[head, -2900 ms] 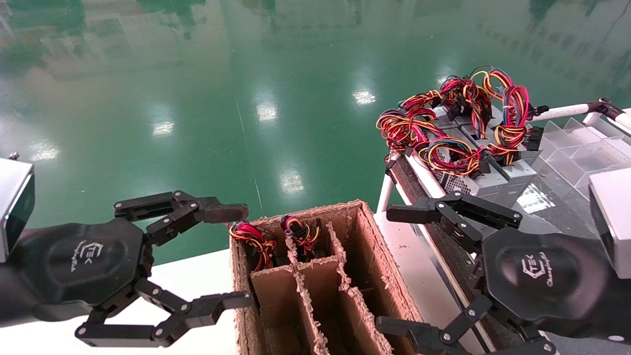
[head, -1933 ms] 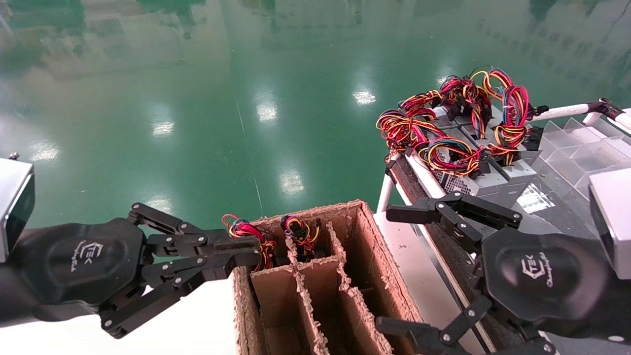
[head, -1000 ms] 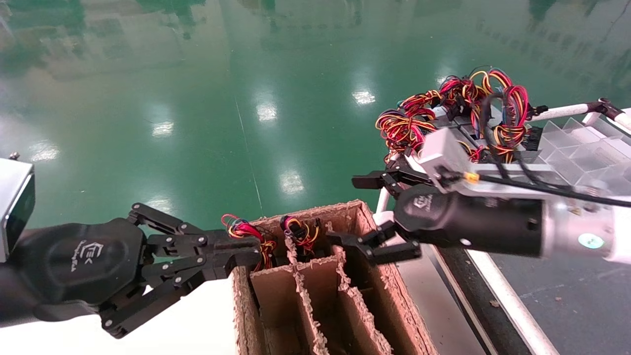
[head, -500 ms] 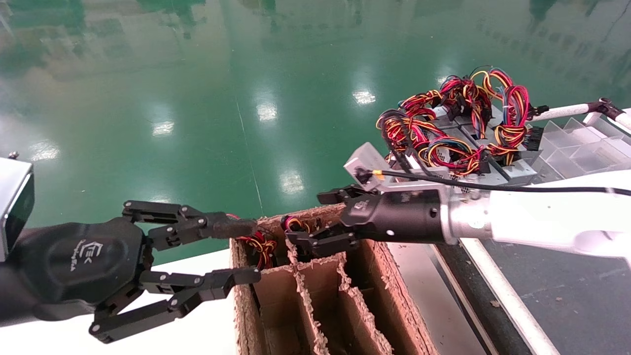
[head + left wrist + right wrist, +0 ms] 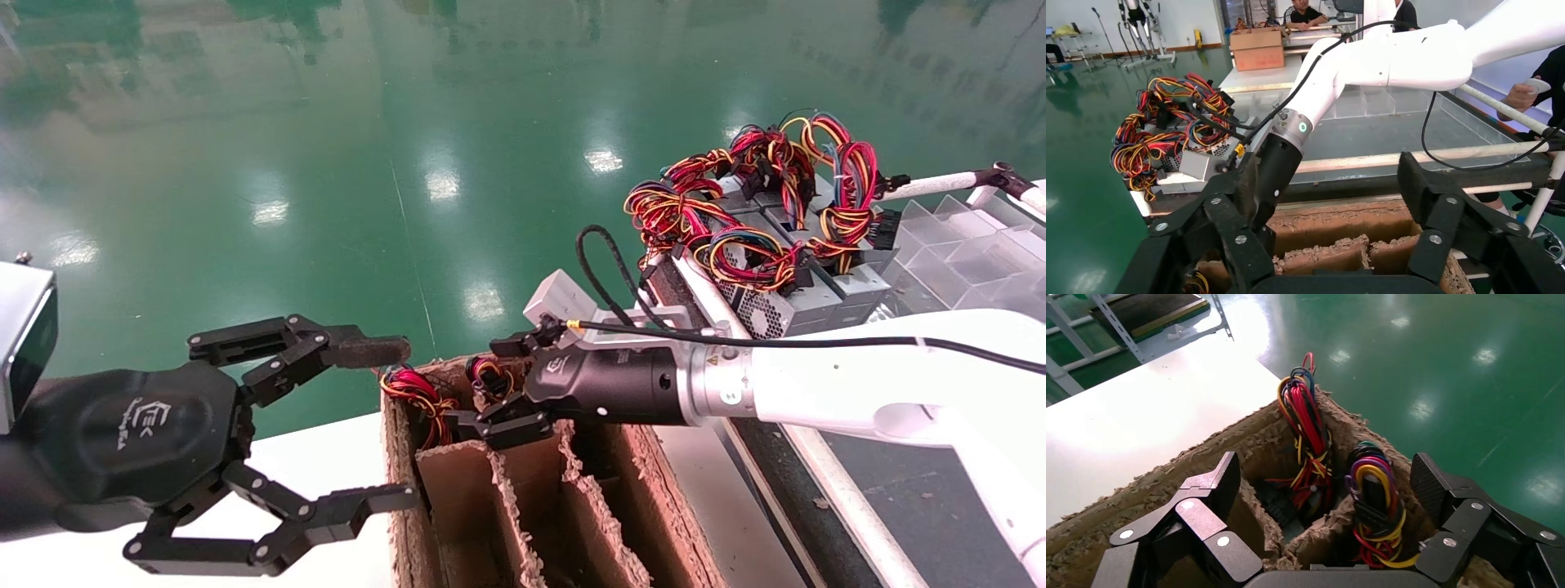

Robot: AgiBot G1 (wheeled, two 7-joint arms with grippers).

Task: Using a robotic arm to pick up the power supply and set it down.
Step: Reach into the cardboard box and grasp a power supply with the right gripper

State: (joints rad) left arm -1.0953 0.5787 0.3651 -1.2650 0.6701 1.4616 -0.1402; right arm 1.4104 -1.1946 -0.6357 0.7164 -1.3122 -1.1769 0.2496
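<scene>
My right gripper (image 5: 493, 384) is open above the back cells of a divided cardboard box (image 5: 629, 482). In the right wrist view that gripper (image 5: 1327, 484) straddles a divider, with one wire bundle (image 5: 1376, 499) beside the far finger and a second bundle (image 5: 1306, 425) just beyond. Both bundles (image 5: 417, 400) rise from units sunk in the cells, whose bodies are hidden. Several grey power supplies (image 5: 788, 306) with coloured wires lie on the rack at the right. My left gripper (image 5: 384, 423) is open at the box's left wall, holding nothing.
White tabletop (image 5: 327, 457) lies left of the box. A black-padded rack rail (image 5: 703, 294) and clear plastic bins (image 5: 956, 253) stand to the right. The green floor (image 5: 409, 163) lies beyond. In the left wrist view, my right arm (image 5: 1284, 162) crosses over the box (image 5: 1340, 229).
My right arm swung from the front right across to the box's back cells. The left gripper shut near the box's corner wires, then opened again.
</scene>
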